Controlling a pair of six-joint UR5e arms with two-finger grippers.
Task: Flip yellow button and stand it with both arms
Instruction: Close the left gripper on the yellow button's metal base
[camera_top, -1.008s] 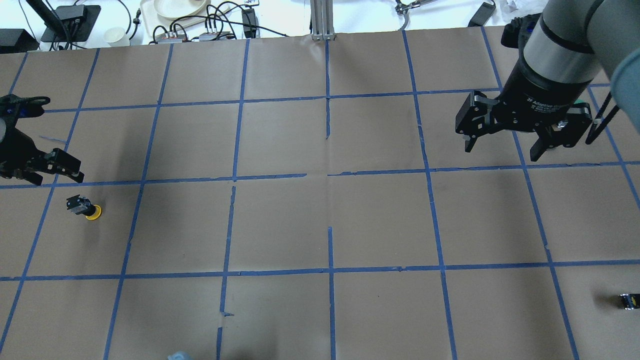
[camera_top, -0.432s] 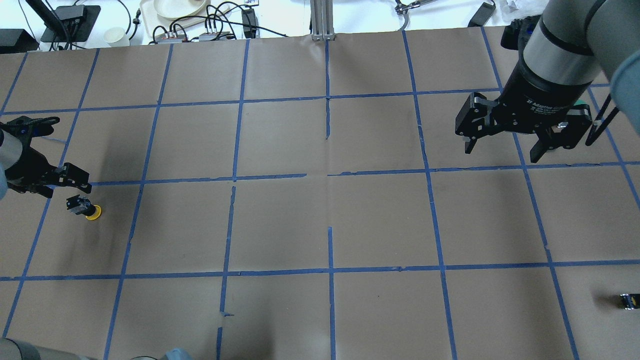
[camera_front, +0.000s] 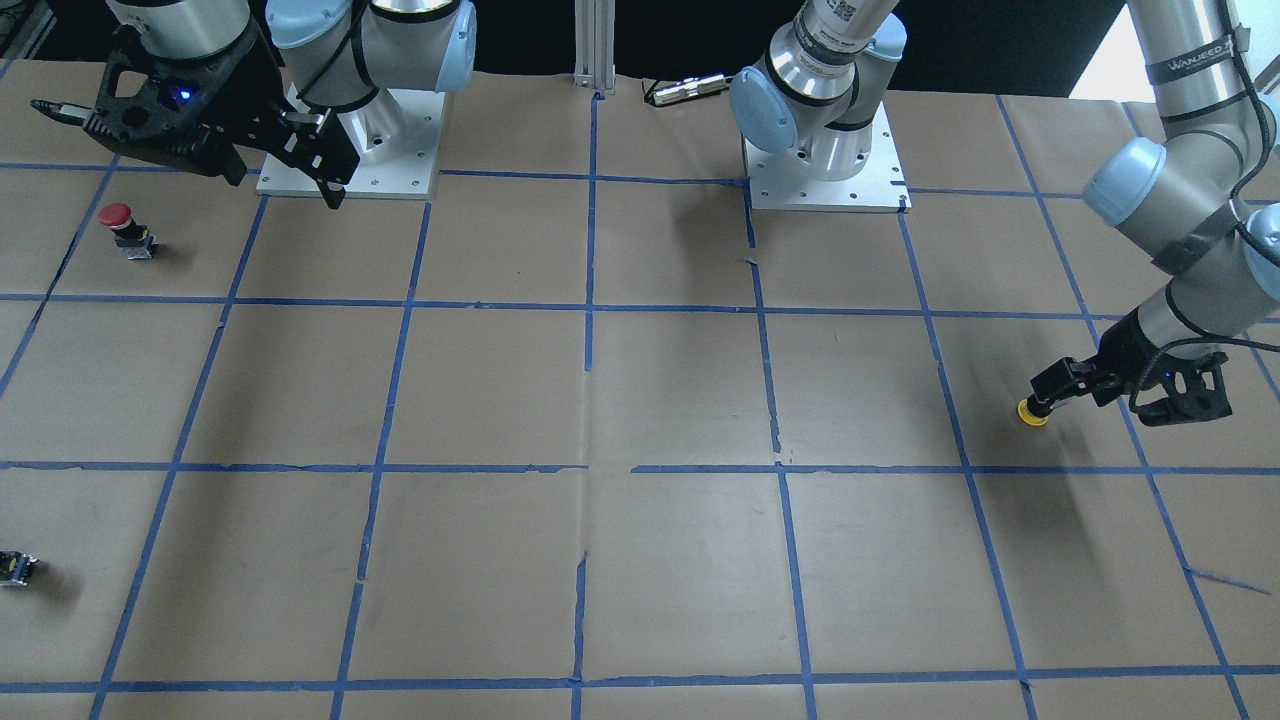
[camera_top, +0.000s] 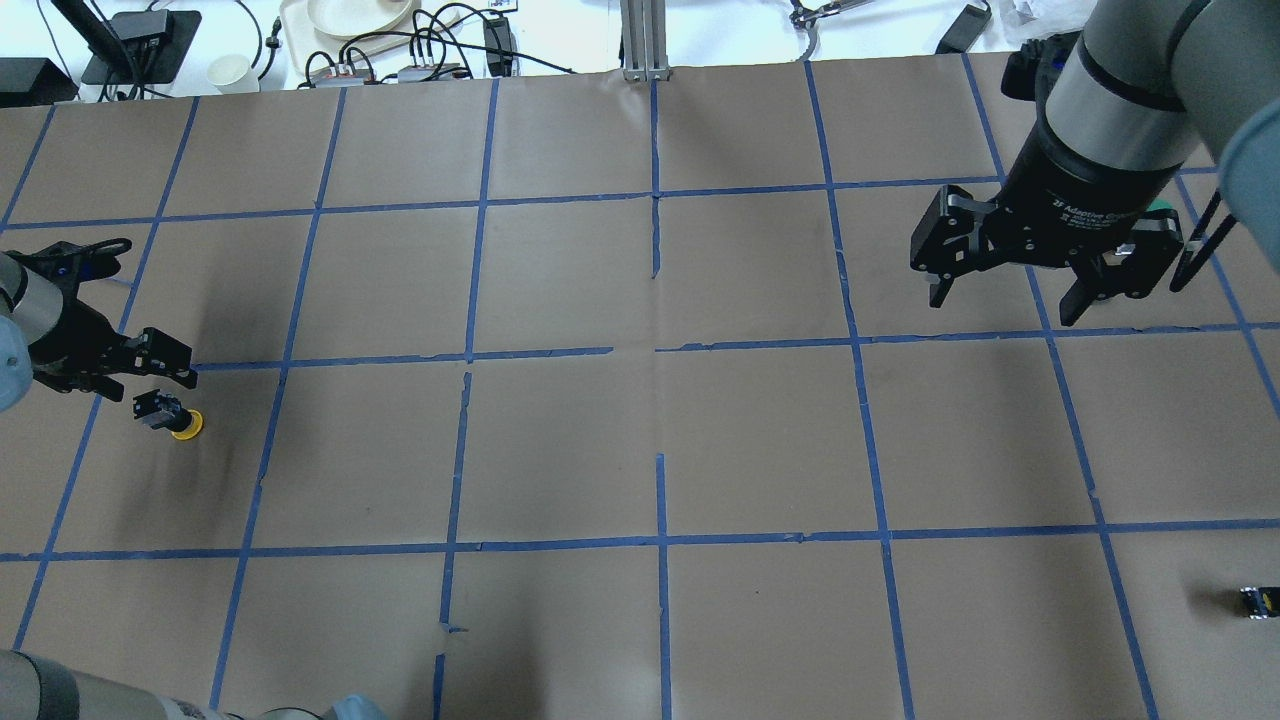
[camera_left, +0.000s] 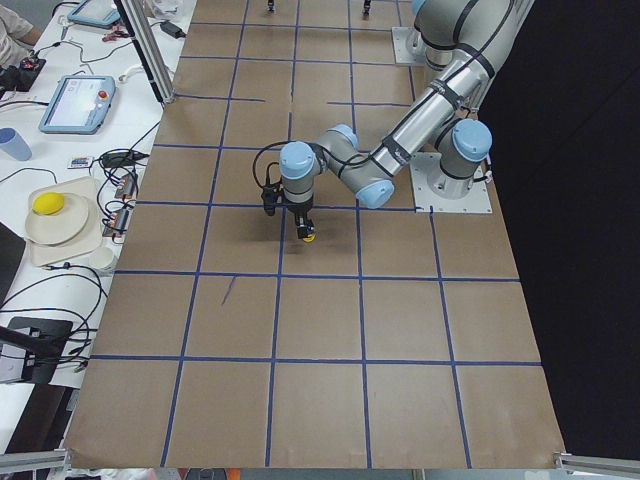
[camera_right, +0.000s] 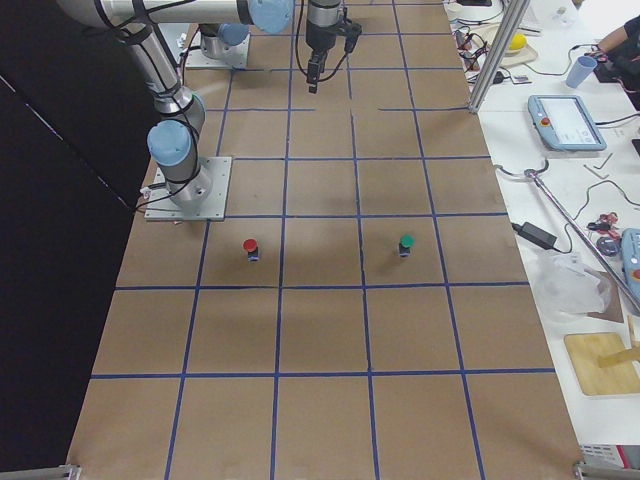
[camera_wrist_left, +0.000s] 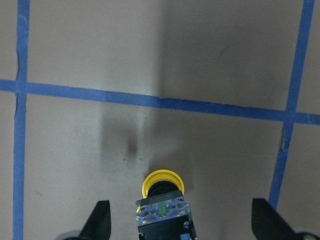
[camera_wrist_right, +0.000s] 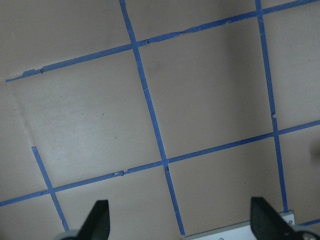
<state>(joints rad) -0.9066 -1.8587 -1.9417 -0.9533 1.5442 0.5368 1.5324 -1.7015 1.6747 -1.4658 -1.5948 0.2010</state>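
Note:
The yellow button (camera_top: 170, 415) sits at the table's left, yellow cap on the paper and grey contact block uppermost. It also shows in the front view (camera_front: 1032, 411) and the left side view (camera_left: 309, 236). My left gripper (camera_top: 125, 382) is open and hovers just over the button. In the left wrist view the button (camera_wrist_left: 162, 200) lies between the spread fingertips (camera_wrist_left: 100, 222), untouched. My right gripper (camera_top: 1003, 302) is open and empty, high over the far right of the table. Its wrist view shows only taped paper and a white base plate's edge between the fingertips (camera_wrist_right: 100, 222).
A red-capped button (camera_front: 120, 225) and a green-capped one (camera_right: 406, 243) stand near the right arm's side. The red-capped button's contact block (camera_top: 1258, 602) shows at the near right edge. The arm base plates (camera_front: 825, 160) are bolted at the robot's side. Cables and dishes (camera_top: 350, 20) lie beyond the far edge.
My left gripper has moved right and closer to the yellow button, still open. The button and the right gripper have not moved.

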